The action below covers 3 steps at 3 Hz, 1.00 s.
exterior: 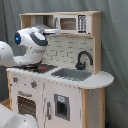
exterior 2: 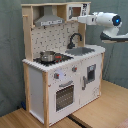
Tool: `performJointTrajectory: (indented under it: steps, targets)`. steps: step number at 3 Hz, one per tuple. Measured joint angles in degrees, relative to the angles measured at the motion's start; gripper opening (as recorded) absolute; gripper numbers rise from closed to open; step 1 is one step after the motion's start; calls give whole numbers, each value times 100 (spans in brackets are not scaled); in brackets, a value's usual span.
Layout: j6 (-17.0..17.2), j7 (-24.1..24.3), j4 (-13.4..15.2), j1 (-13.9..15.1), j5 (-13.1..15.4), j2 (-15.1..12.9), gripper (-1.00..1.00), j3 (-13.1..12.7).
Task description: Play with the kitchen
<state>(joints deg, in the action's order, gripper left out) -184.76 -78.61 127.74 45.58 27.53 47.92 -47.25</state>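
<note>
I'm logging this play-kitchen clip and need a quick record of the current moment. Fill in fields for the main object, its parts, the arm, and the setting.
object: toy kitchen, white and light wood
stovetop: small pot on the burners
sink: grey basin with black faucet behind it
upper shelf: microwave beside the hood
arm: white robot arm reaching toward the upper shelf
gripper state: cannot tell
backdrop: grey curtain

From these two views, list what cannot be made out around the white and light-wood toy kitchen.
- Gripper: in the second exterior view its tip at the upper shelf is too small to read.
- Small metal pot: hidden behind the arm in the first exterior view.
- Kitchen base: cut off by the first exterior view's bottom edge.
</note>
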Motion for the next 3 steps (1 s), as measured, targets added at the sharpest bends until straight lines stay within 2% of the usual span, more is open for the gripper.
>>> performJointTrajectory:
  steps: [2,3]
  targets:
    - [127,25,-659,662,-8,-447,100,-572]
    - [365,33,-1063,869,-10,-656,100,-815]
